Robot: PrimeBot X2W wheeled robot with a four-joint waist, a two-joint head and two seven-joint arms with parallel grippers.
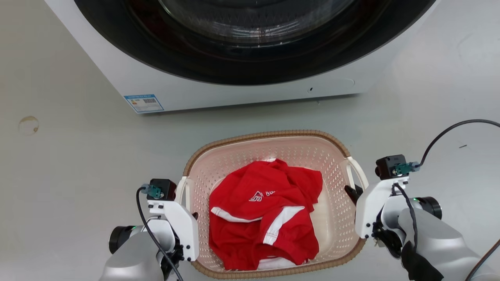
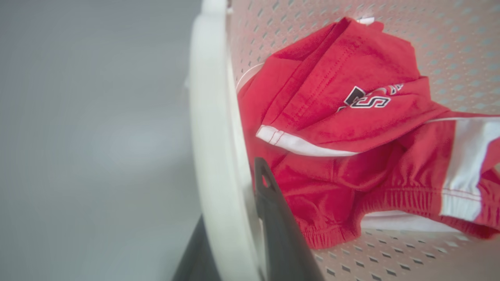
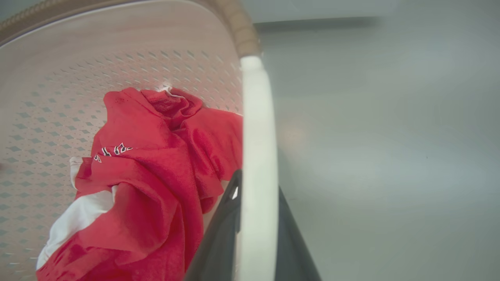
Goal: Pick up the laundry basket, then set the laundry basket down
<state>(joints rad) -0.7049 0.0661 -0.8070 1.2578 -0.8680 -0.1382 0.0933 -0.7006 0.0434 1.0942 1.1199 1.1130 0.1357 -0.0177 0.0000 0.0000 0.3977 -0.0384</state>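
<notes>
In the head view one laundry basket [image 1: 281, 154] is held up off the floor [image 1: 70, 183] at 6 o'clock from the single washing machine [image 1: 242, 91], near its front. The left hand [image 1: 187, 208] is at the basket's 9 o'clock side and the right hand [image 1: 357, 193] at its 3 o'clock side, two hands for two white handles. One heap of red-and-white clothing [image 1: 265, 210] lies inside; I cannot tell how many pieces it is. If one arm rises faster than the other, the basket would probably tilt and the heap slide towards the low side, and a forward swing could knock the rim against the machine. In the left wrist view the left hand [image 2: 230, 195] pinches the left handle [image 2: 211, 117], one dark finger on each side. That smooth, narrow band could slip or twist under load. In the right wrist view the right hand [image 3: 256, 195] pinches the right handle [image 3: 258, 128] the same way, with the same risk.
</notes>
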